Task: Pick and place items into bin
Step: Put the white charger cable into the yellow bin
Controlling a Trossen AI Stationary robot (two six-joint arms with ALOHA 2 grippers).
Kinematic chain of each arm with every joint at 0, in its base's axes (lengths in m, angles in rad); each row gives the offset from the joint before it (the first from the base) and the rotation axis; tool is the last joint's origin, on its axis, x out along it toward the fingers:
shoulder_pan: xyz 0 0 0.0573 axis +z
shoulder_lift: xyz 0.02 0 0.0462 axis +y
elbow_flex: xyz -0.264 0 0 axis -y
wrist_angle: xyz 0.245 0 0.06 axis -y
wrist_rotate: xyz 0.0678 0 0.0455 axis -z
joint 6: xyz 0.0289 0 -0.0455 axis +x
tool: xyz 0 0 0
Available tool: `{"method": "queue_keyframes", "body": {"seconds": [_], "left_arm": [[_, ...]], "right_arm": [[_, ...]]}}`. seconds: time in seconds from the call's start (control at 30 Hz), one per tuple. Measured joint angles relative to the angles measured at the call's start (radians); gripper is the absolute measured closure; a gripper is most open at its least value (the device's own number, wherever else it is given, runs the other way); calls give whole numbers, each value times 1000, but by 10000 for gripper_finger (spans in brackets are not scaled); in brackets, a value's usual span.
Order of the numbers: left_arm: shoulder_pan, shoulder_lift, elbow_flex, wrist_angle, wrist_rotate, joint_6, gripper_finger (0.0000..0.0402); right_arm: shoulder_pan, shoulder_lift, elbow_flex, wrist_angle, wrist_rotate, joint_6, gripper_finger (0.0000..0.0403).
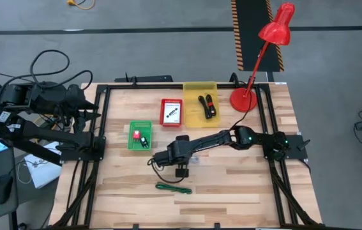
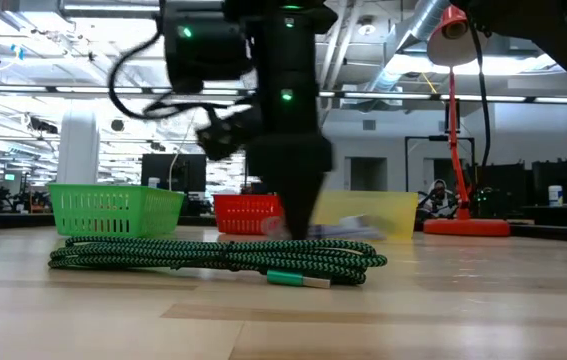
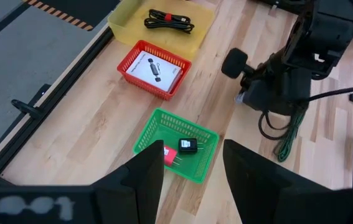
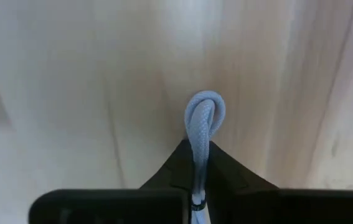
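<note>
My right gripper [image 1: 181,166] points down at the middle of the table and is shut on a pale blue braided cord [image 4: 204,115]. A green-and-black braided cable [image 1: 173,188] lies coiled flat on the wood just nearer than it. At the far side stand three bins. The green bin [image 1: 140,135] holds a small red plug and a black one [image 3: 179,149], the red bin [image 1: 172,112] a white printed card, and the yellow bin [image 1: 201,102] a black-and-red cable bundle [image 3: 170,22]. My left gripper [image 3: 192,180] waits open, high over the table's left edge. My right gripper pinches the pale blue cord between its two fingertips, just behind a doubled-over loop [image 4: 205,107] that sticks out past them. The fingers come from above, pointing down, and lie along the cord. Whether the rest of the cord rests on the table I cannot tell.
A red desk lamp [image 1: 257,57] stands at the far right corner beside the yellow bin. A black frame [image 1: 104,128] runs around the table's edges. Bare wood lies along the near half, apart from the green cable.
</note>
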Motion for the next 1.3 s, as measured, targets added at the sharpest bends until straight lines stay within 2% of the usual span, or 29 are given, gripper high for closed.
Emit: {"method": "queue_keyframes", "body": {"seconds": [0.23, 0.43, 0.7, 0.87, 1.03, 1.3], "left_arm": [[0, 0, 0, 0, 0, 0, 248], [0, 0, 0, 0, 0, 0, 248], [0, 0, 0, 0, 0, 0, 248], [0, 0, 0, 0, 0, 0, 248], [0, 0, 0, 0, 0, 0, 248], [0, 0, 0, 0, 0, 0, 248]], "right_arm": [[-3, 5, -3, -254, 113, 76, 376], [-20, -31, 3, -247, 169, 87, 396], [-69, -77, 0, -245, 318, 105, 383], [-131, -108, 1, -244, 404, 106, 396], [-213, -132, 2, -247, 480, 109, 382], [-347, -129, 1, -228, 495, 109, 387]]}}
